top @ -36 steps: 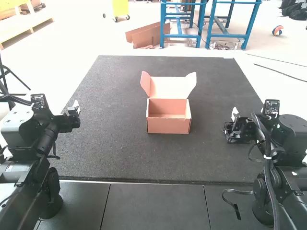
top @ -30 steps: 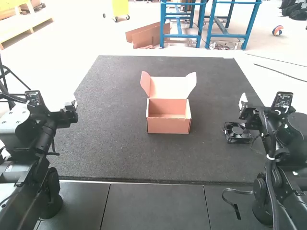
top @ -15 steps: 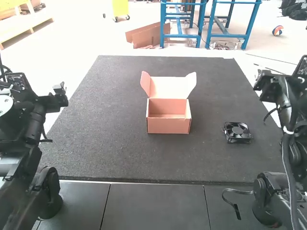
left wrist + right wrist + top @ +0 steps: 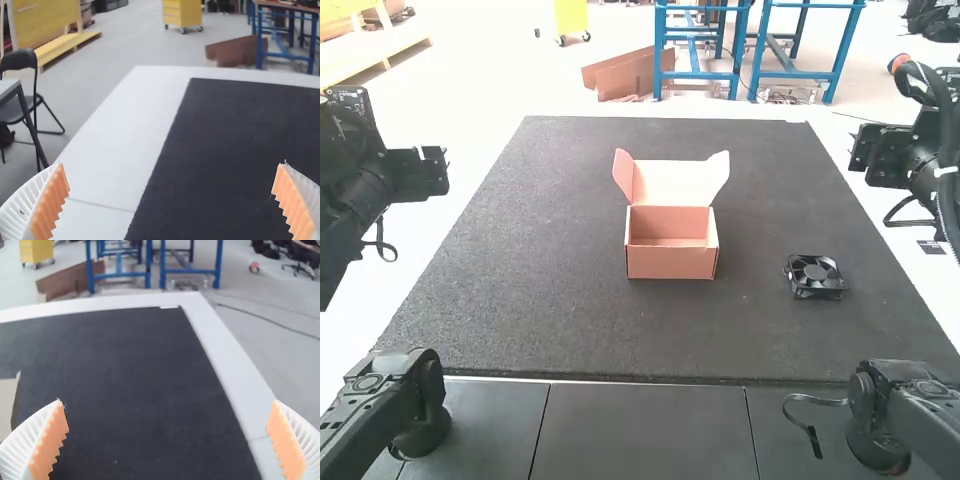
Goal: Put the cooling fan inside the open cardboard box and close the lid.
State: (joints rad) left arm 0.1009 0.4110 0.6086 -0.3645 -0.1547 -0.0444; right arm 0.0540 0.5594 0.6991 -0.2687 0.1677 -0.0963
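Cardboard box [image 4: 671, 243]: stands near the centre of the high view on the black mat [image 4: 550, 250]. It is upright, with its opening facing up. The lid [image 4: 672, 182] is raised along the box's far edge, with a small ear flap at each upper corner.

Cooling fan [image 4: 814, 275]: black, in a square frame, lying flat on the mat right of centre in the high view. It sits to the right of the box, outside it and clearly apart from it. Nothing is touching it.

Left arm [image 4: 365, 190]: at the upper left edge of the high view, over the left margin of the mat and well away from the box and fan.

Left tool [image 4: 170, 172]: spread wide. Its white ribbed fingers [image 4: 47, 200] with orange pads sit at the two lower corners of the left wrist view. Between them are only the mat edge and the white tabletop [image 4: 125, 150]. It has hold of nothing.

Right arm [image 4: 920, 150]: at the upper right edge of the high view, above and beyond the fan and well apart from it.

Right tool [image 4: 166, 405]: also spread wide. Its ribbed fingers [image 4: 285, 440] sit at the lower corners of the right wrist view, with bare mat and the white tabletop border between them. It has hold of nothing.
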